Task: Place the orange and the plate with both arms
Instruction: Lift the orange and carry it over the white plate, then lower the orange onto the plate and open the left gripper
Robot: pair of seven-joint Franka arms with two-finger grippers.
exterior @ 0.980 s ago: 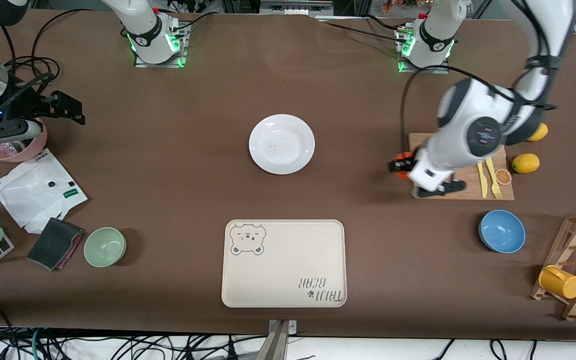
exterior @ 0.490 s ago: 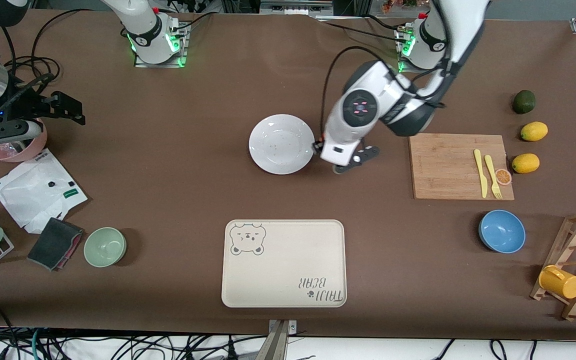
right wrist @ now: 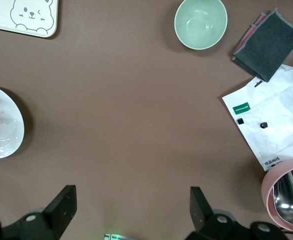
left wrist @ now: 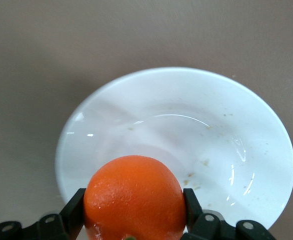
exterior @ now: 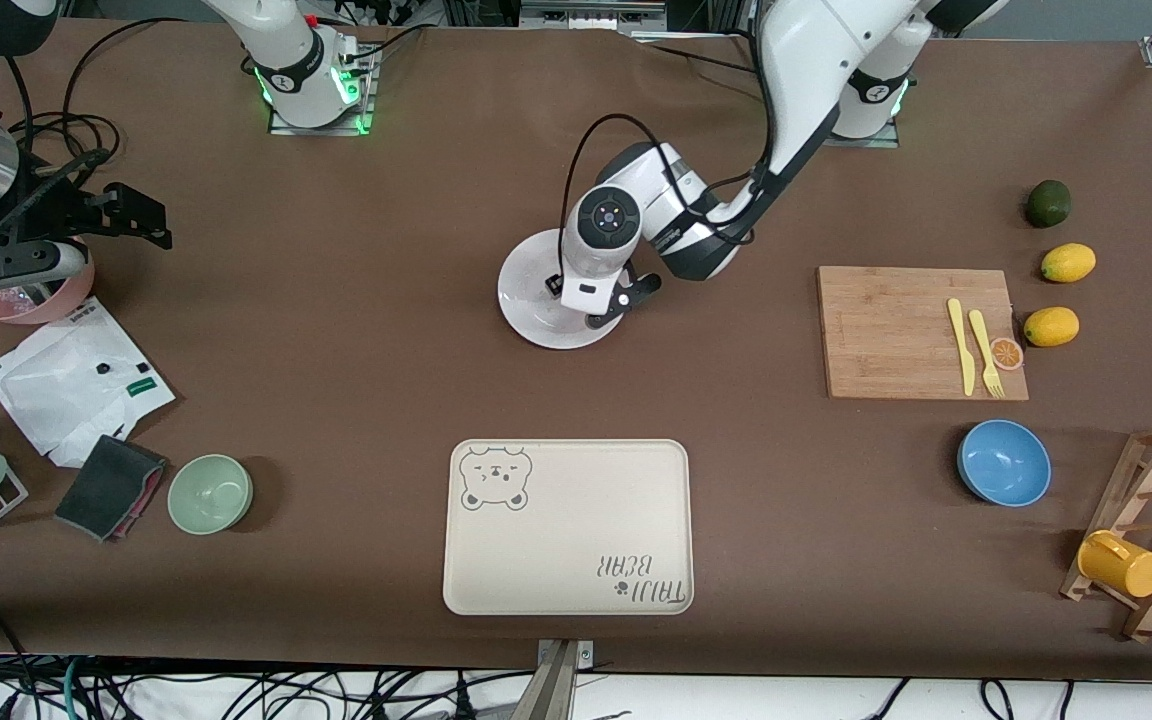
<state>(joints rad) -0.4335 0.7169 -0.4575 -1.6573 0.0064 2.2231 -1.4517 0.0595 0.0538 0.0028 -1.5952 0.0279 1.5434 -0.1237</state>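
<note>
Gripping the small round orange (left wrist: pixel 132 197), the left gripper (left wrist: pixel 134 210) hangs over the round white plate (exterior: pixel 536 300) — right gripper (right wrist: pixel 131 207) waits, fingers spread, empty — cream rectangular tray (exterior: pixel 568 527) reads "TAIJI BEAR".

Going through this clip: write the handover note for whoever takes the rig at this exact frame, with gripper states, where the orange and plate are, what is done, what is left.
Left gripper: shut on the orange, held over the plate; jaws press the fruit on both sides.
Right gripper: open, holding nothing, waiting at the right arm's end of the table, above the pink bowl.
Plate: on the bare table mid-table, farther from the front camera than the bear tray; it carries a few crumbs, nothing else.
Done: orange picked and brought over the plate.
Left: release the orange onto the plate; the plate itself is not yet handled, probably the right arm's job.
</note>
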